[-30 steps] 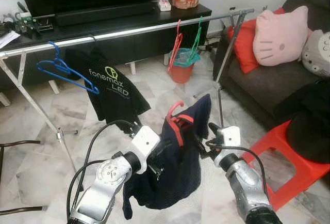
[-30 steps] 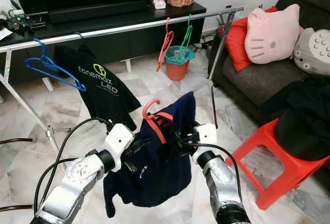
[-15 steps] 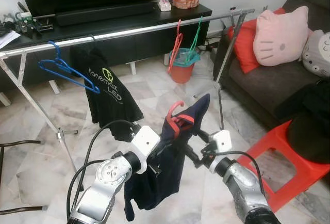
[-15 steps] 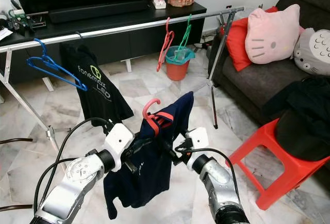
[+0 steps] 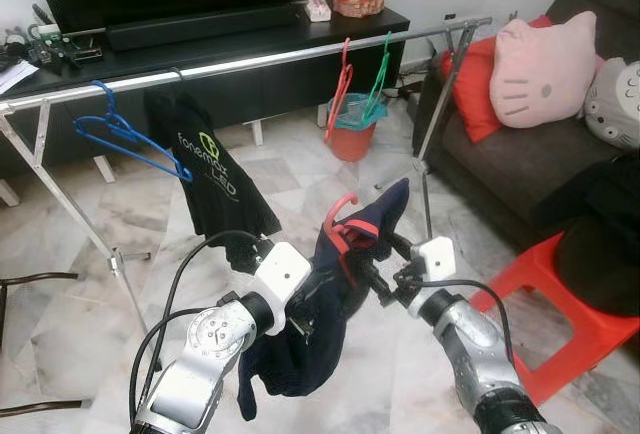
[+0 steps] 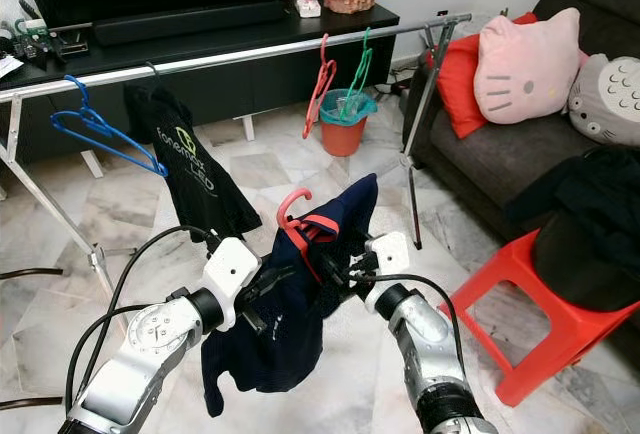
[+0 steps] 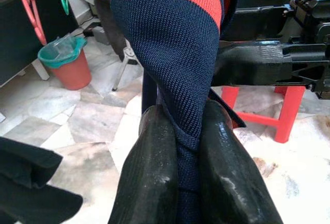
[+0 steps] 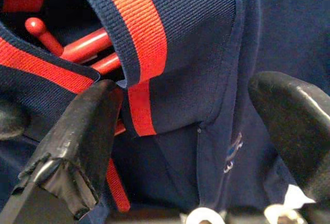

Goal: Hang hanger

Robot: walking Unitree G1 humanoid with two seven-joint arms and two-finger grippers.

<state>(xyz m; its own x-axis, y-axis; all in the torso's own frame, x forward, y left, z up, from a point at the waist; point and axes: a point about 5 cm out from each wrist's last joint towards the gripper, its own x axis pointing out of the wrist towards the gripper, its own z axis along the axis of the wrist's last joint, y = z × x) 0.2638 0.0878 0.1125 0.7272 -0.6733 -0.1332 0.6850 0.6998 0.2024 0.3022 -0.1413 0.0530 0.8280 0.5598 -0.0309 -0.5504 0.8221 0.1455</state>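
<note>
1. Long steel clothes rail [image 5: 300, 54] spans the room before us, w/ a black printed T-shirt [image 5: 215, 174], blue hanger [image 5: 125, 134], red hanger [image 5: 340, 89] and green hanger [image 5: 378, 79] on it.
2. Navy polo shirt [image 5: 310, 334] w/ red-striped collar sits on a red shirt hanger [image 5: 340, 216], held up between our arms, below the rail.
3. Left gripper [image 7: 185, 182]: fingers pinched tight on shirt fabric.
4. Right gripper [image 8: 196, 131]: fingers spread wide at the collar, gripping nothing.

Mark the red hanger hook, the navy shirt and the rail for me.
red hanger hook [image 5: 338, 210], left eye view, top of the curve.
navy shirt [image 5: 300, 344], left eye view, hanging lower body.
rail [image 5: 270, 60], left eye view, bare middle of the bar.
</note>
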